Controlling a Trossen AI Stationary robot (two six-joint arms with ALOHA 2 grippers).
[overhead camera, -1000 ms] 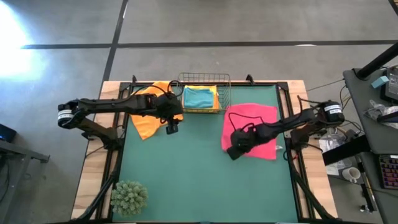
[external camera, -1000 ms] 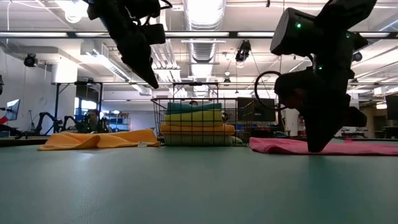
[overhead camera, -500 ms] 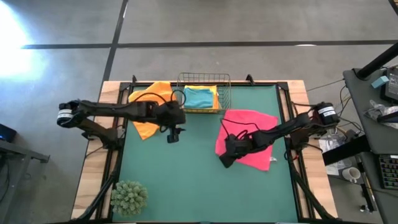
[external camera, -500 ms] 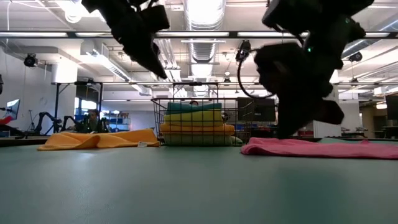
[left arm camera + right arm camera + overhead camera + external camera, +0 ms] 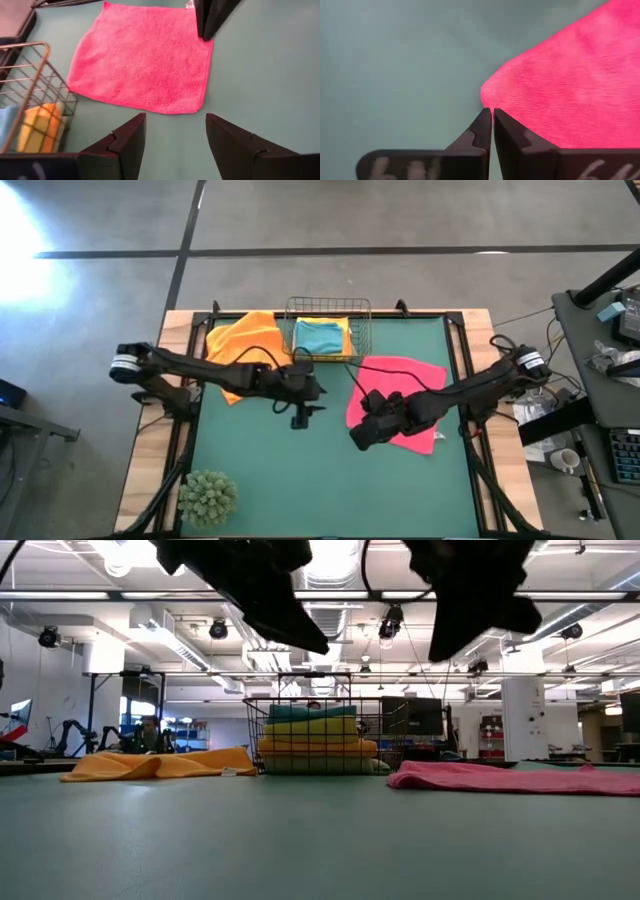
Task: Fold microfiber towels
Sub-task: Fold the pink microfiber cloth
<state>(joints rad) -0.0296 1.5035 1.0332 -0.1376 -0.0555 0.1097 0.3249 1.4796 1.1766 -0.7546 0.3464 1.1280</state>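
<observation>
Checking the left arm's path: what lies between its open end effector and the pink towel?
Only bare green table mat. In the left wrist view the left end effector looks at the pink towel with nothing between.

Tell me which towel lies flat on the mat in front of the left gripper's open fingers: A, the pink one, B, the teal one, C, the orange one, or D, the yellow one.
A: the left wrist view shows the pink towel spread on the green mat just beyond the open left gripper, while the teal towel sits stacked in the wire basket.
</observation>
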